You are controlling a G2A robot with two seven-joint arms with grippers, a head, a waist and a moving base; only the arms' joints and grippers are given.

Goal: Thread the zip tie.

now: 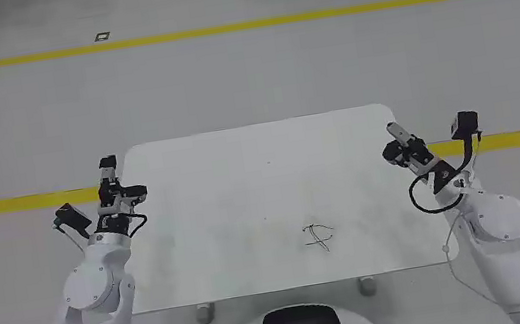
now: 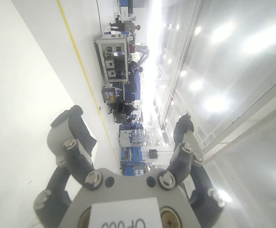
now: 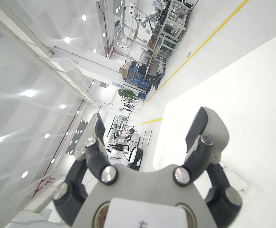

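A thin black zip tie (image 1: 319, 236) lies bent on the white table (image 1: 243, 185), towards the front and right of the middle. My left gripper (image 1: 108, 171) hangs at the table's left edge, far from the tie; its jaws stand open with nothing between them (image 2: 129, 114). At the table's right edge my right gripper (image 1: 395, 135) is raised and open as well, its pads (image 3: 199, 123) spread wide and empty. Both grippers point away towards the far side of the room.
Yellow floor lines (image 1: 240, 26) run behind and beside the table. Shelves, machines and workstations (image 2: 116, 64) stand far off in the room. The table's rounded far corner (image 3: 170, 103) lies just beyond my right gripper.
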